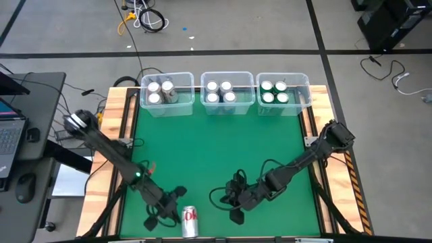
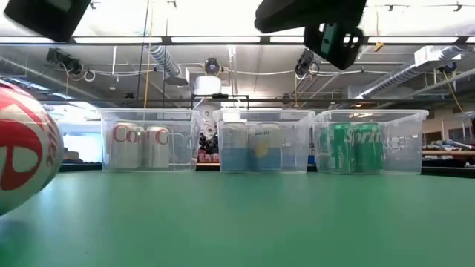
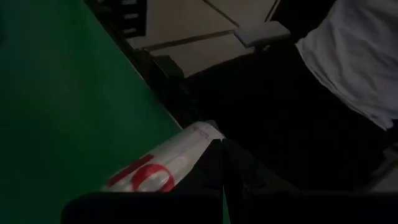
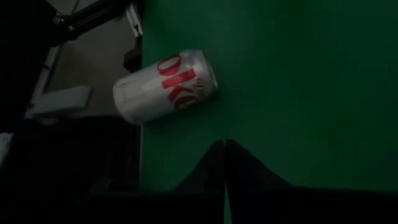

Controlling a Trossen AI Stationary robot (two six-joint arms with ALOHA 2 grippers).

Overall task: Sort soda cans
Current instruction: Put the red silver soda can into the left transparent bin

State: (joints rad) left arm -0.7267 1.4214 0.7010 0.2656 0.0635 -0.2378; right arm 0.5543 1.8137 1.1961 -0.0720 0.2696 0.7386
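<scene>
One silver soda can with red lettering (image 1: 190, 221) lies on its side at the near edge of the green mat; the low view shows it large at the left (image 2: 22, 156). My left gripper (image 1: 177, 208) is shut, just left of the can, its fingertips (image 3: 222, 146) in the air, higher than the can (image 3: 155, 168). My right gripper (image 1: 228, 204) is shut to the right of the can, its fingertips (image 4: 224, 146) pointing toward it (image 4: 165, 87) with bare mat between them. My left gripper's shut fingertips are still higher than the lying can (image 3: 208, 132). They do not touch it.
Three clear bins stand along the far edge: the left bin (image 1: 167, 106) holds three silver cans, the middle one (image 1: 227, 108) several pale cans, the right one (image 1: 282, 109) several green cans. Bare green mat (image 1: 216, 148) lies between the bins and the grippers.
</scene>
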